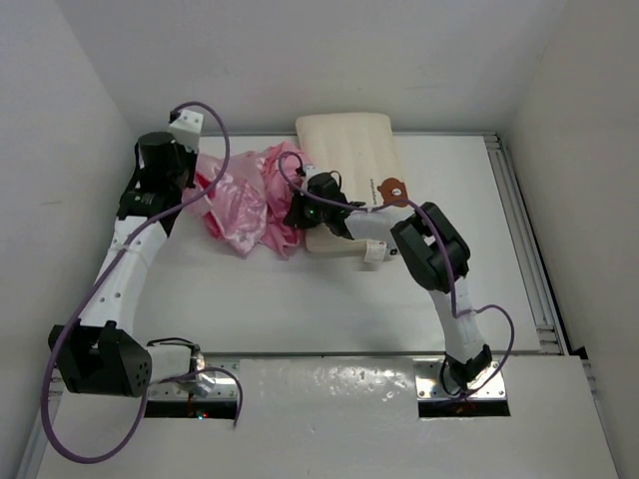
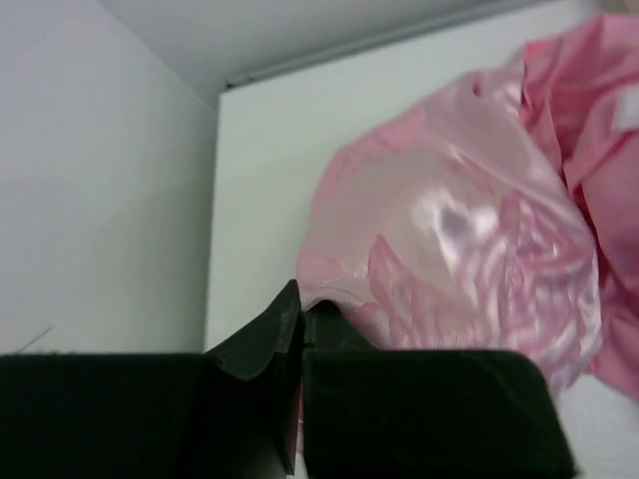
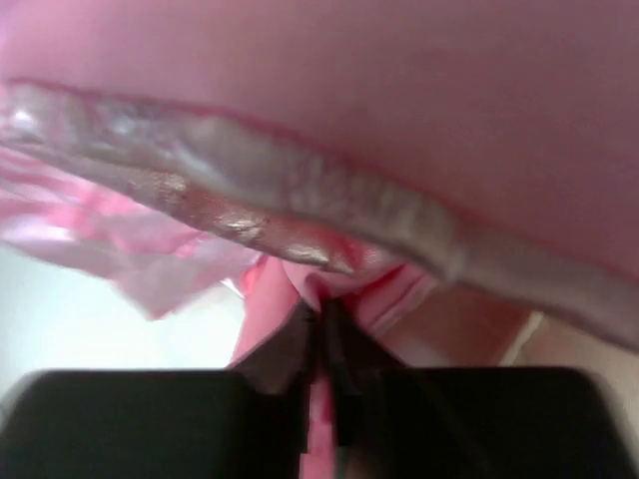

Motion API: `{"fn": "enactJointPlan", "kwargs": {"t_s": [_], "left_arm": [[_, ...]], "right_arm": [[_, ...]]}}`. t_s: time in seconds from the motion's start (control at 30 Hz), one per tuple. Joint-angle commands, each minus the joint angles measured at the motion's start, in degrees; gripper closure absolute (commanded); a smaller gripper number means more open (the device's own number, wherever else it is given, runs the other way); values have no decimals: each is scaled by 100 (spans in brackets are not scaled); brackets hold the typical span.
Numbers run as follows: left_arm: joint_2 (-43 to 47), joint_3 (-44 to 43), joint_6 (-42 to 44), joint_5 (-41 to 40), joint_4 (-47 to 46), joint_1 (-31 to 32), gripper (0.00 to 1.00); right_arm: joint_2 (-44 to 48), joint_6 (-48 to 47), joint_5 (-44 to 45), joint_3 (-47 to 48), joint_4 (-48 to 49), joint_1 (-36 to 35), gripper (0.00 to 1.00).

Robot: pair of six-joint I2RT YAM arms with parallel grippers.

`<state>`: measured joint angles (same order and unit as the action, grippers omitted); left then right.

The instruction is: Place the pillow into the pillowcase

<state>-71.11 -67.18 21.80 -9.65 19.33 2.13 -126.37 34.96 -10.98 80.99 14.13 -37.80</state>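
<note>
left pincer (image 2: 302,309) and right pincer (image 3: 321,314) are both pinching the pillowcase (image 1: 250,205) on the bench (image 1: 300,299); the pillow (image 1: 349,150) is lying against its right side, long axis running front-to-back, closer to the right pincer

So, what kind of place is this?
Most likely a robot test cell in a lab, not a home: a white table closed in by plain white walls, a left arm and a right arm bolted at its near edge, with a pillow and a pink satin pillowcase on it.
</note>
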Motion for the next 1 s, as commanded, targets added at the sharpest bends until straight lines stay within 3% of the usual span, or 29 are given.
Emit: {"fn": "enactJointPlan", "kwargs": {"t_s": [0.0, 0.5, 0.73, 0.83, 0.93, 0.97], "left_arm": [[-34, -541, -290, -730, 167, -37, 100], [-192, -1649, 235, -2163, -183, -72, 100], [-307, -1685, 624, -2771, -536, -396, 100], [-377, -1597, 624, -2779, -589, -836, 100], [-483, -1737, 483, -2858, -466, -1337, 99], [-439, -1746, 413, -2858, -387, -1503, 85]], "right_arm": [[243, 142, -238, -267, 107, 150, 100], [3038, 239, 70, -2719, 1452, 984, 100], [3785, -305, 44, -3247, 891, 1258, 100], [3830, -840, -622, -3221, 443, 1161, 100], [3944, -1428, -2115, -3203, 283, 986, 100], [3996, -1526, -2728, -3230, 362, 829, 100]]}}
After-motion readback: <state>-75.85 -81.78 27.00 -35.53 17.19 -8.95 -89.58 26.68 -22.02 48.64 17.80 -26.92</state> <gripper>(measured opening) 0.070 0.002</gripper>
